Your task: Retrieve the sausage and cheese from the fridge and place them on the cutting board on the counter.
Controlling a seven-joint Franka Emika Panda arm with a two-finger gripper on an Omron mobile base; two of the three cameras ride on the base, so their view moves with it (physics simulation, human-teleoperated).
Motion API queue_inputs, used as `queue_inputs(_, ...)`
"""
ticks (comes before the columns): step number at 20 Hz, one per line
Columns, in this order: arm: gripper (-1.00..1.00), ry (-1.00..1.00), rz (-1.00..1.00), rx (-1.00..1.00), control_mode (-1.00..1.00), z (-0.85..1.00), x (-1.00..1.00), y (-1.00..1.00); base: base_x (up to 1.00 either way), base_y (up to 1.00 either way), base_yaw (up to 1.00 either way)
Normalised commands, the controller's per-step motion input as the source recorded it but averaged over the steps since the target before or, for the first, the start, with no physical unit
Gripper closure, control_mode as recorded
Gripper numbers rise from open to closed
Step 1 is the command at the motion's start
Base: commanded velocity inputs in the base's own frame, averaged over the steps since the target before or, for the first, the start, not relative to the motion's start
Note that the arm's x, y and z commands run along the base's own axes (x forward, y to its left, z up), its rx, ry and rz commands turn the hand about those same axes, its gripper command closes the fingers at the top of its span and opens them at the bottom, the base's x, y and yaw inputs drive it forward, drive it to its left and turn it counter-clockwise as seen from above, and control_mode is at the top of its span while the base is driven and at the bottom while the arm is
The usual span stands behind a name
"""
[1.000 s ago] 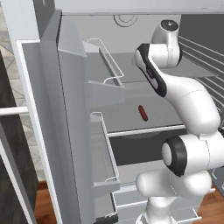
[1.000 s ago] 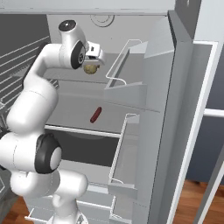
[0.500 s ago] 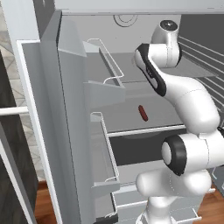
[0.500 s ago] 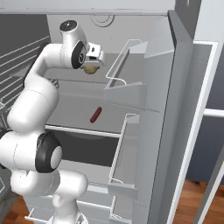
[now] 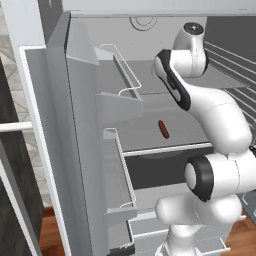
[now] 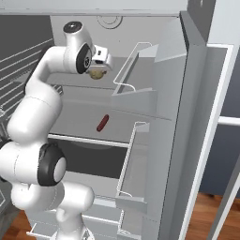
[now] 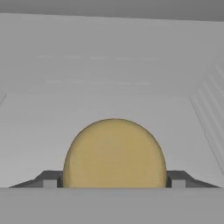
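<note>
The fridge (image 6: 140, 33) stands open and my arm reaches onto its upper shelf. There a round yellow cheese (image 6: 97, 74) sits between the fingers of my gripper (image 6: 100, 65). In the hand view the cheese (image 7: 114, 153) spans the whole gap of the gripper (image 7: 114, 183), and both dark fingertips (image 7: 49, 180) press against its sides, so it is shut on it. One shelf lower lies the small dark red sausage (image 5: 163, 129), also seen in the right base view (image 6: 102, 123), apart from the gripper. The cutting board and counter are out of view.
The open door's wire-railed bins (image 6: 127, 70) (image 6: 131, 159) jut in close beside the arm; in the left base view they stand at the left (image 5: 120, 75). Rack-like ribs (image 5: 235, 65) line the fridge's side walls. Drawers (image 5: 150, 227) sit at the fridge's base above wooden floor.
The jaws have narrowed onto the cheese. The arm and the sausage have stayed where they were.
</note>
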Motion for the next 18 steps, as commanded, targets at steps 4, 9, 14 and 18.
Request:
queue_inputs(4, 1.0, -0.03, 0.01, -0.01, -1.0, 0.0, -0.67, 0.0, 0.0, 0.0, 0.0)
queue_inputs(9, 1.0, -0.14, 0.01, -0.02, -1.0, -0.01, -1.0, 0.0, 0.0, 0.0, 0.0)
queue_inputs(14, 1.0, -0.19, 0.0, 0.0, -1.0, -0.01, -1.0, 0.0, 0.0, 0.0, 0.0)
queue_inputs(18, 1.0, -0.11, 0.01, 0.0, -1.0, 0.01, -1.0, 0.0, 0.0, 0.0, 0.0)
